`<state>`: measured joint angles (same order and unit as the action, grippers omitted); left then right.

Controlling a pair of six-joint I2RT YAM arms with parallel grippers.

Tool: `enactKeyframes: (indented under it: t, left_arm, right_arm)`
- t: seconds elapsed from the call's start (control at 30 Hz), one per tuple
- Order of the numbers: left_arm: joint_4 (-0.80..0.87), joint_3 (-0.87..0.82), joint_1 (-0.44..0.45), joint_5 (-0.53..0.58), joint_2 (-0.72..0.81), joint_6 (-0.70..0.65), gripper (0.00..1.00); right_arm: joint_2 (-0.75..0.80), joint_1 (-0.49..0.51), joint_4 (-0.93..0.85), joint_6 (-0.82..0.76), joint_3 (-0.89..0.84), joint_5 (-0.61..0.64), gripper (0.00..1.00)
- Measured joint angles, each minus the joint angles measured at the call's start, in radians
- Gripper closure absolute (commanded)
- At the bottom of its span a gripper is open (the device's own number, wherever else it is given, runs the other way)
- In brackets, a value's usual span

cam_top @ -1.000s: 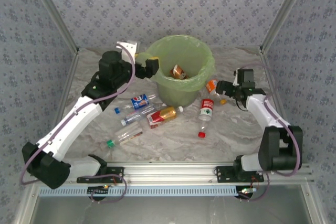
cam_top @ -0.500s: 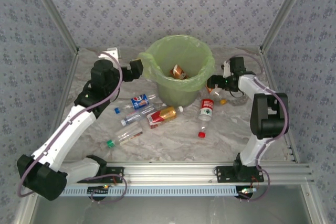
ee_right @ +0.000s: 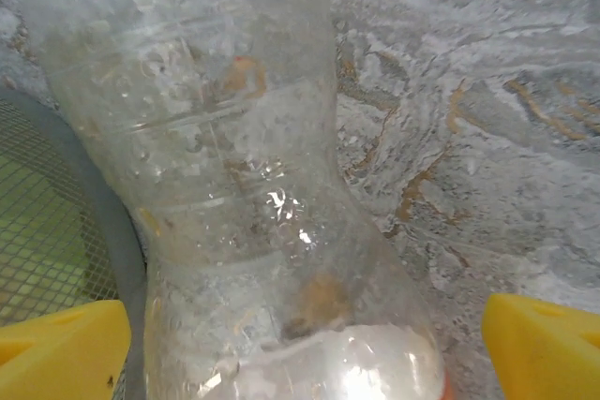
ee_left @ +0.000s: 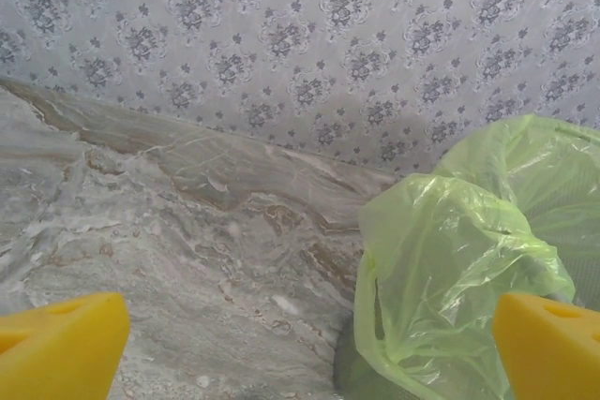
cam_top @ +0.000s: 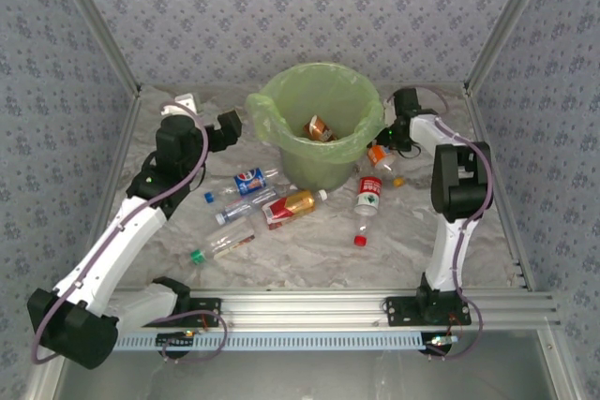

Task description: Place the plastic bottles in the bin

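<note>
While the left arm has drawn back from the rim of the bin (cam_top: 323, 77) over the last second, its left pincer (cam_top: 234, 128) now hangs just off the bin's left side with its yellow fingertips (ee_left: 58, 344) spread wide and nothing between them, the crumpled green liner bag (ee_left: 450, 259) ahead of it in the left wrist view; in the same second the right arm has swung in from the right part of the bench (cam_top: 422, 222) and folded up close to the bin, so the right pincer (cam_top: 386, 135) now sits low against the bin's right wall, over the orange-labelled bottle (cam_top: 378, 154) lying there on the marble. From the right wrist that bottle's clear body lies between the parted fingertips (ee_right: 56, 344), bench showing in the gap on one side, so the pincer is open and astride it rather than gripping. One bottle (cam_top: 319, 126) already lies inside the bin; five more bottles (cam_top: 295, 203) lie loose on the bench in front of it. I judge the left arm is backing away empty and the right is about to close for its pick, leaving most of the task undone
</note>
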<state>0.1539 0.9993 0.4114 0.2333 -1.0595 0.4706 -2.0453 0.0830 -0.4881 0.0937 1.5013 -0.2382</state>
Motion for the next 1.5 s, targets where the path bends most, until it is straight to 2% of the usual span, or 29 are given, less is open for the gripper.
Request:
enactKeyframes:
  t: [0.23,0.53,0.87,1.03,1.27,1.5]
  left_arm:
    - [0.003,-0.008,0.000,0.000,0.008,0.002,0.01]
    - [0.003,-0.009,0.000,0.000,0.009,0.001,0.01]
    - [0.007,-0.014,-0.001,0.000,0.009,0.002,0.01]
    - [0.008,-0.017,-0.002,0.000,0.008,0.002,0.01]
    - [0.018,-0.024,-0.006,0.013,0.008,0.002,0.01]
    - [0.032,-0.028,-0.020,0.022,0.008,0.013,0.01]
  right_arm:
    - [-0.071,0.003,-0.038,0.019,0.072,0.020,0.03]
    - [-0.098,0.002,-0.076,0.102,0.113,0.180,0.06]
    - [-0.149,0.006,-0.162,0.153,0.187,0.253,0.09]
    - [-0.194,0.016,-0.209,0.165,0.262,0.282,0.18]
    - [-0.198,0.023,-0.223,0.174,0.270,0.291,0.33]
    - [-0.116,0.023,-0.142,0.177,0.139,0.325,0.44]
